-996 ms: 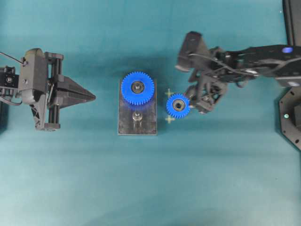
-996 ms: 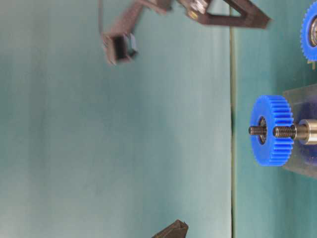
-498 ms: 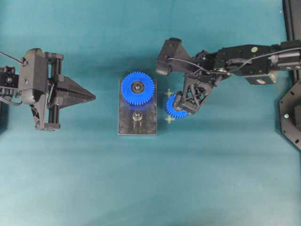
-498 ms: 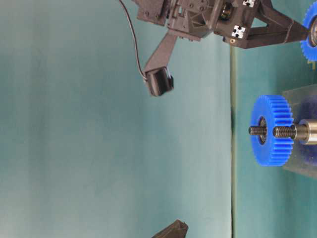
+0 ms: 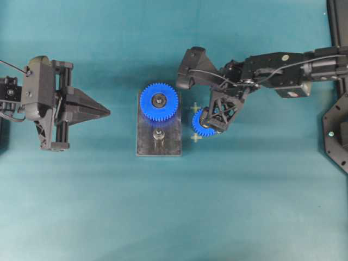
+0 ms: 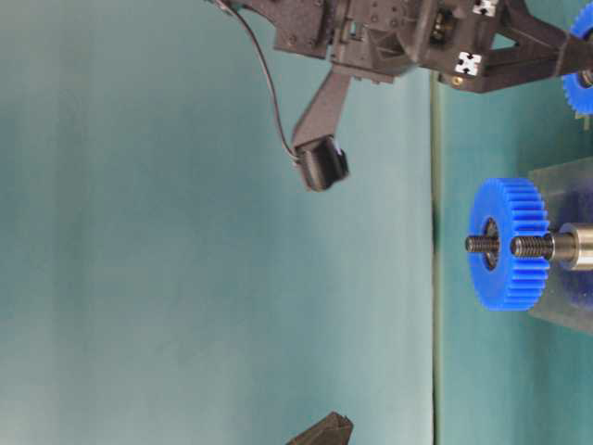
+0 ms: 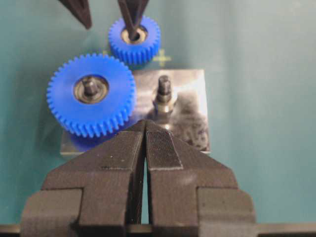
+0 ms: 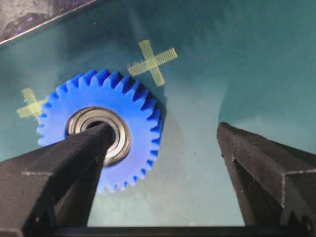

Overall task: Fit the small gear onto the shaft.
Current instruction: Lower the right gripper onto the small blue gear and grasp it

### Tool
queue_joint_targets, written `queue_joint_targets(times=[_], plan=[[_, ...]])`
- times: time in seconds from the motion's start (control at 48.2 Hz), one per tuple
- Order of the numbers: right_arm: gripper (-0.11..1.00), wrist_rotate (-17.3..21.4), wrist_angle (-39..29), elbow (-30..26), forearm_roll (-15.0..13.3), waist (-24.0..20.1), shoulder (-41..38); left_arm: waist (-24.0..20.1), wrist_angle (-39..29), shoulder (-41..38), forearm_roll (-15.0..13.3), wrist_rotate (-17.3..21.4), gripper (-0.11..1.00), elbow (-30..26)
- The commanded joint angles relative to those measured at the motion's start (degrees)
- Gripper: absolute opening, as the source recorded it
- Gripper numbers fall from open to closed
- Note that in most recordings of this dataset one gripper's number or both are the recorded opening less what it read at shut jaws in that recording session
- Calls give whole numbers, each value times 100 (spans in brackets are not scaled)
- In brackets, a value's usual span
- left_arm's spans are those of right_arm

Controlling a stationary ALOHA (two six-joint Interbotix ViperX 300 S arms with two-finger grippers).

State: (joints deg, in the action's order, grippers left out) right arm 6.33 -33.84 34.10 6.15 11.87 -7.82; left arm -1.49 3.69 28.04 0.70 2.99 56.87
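The small gear (image 5: pixel 199 128) lies flat on the teal mat just right of the dark plate (image 5: pixel 159 148). It also shows in the right wrist view (image 8: pixel 143 113) and the left wrist view (image 7: pixel 134 44). The shaft (image 5: pixel 159 134) stands bare on the plate, also in the left wrist view (image 7: pixel 164 91). My right gripper (image 5: pixel 212 123) is open over the small gear. One fingertip (image 8: pixel 96 136) sits in the gear's hub and the other finger (image 8: pixel 247 153) stands clear of its rim. My left gripper (image 5: pixel 107 112) is shut and empty, left of the plate (image 7: pixel 144 127).
The larger blue gear (image 5: pixel 159 101) sits on the plate's far peg, right beside the shaft (image 6: pixel 556 247). Two yellow cross marks (image 5: pixel 196 108) (image 5: pixel 196 138) flank the small gear. Black equipment (image 5: pixel 337 136) stands at the right edge.
My right gripper has moved left and down onto the small gear, and one finger now sits in its hub. The gear, the plate and my left gripper have not moved.
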Motion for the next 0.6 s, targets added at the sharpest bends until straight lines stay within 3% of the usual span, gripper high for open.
queue_joint_targets(times=[0.0,0.27,0.477,0.581], plan=[[92,18,-35,-141,0,9,0,0,53,35,18,-9,0,-53],[83,18,-360,-237,0,-18,-105,0,62,26,18,-9,0,-53],[38,26,-387,-299,0,-70,-88,-9,62,26,18,-9,0,-53],[36,35,-396,-343,0,-97,-35,0,62,26,18,-18,0,-53]])
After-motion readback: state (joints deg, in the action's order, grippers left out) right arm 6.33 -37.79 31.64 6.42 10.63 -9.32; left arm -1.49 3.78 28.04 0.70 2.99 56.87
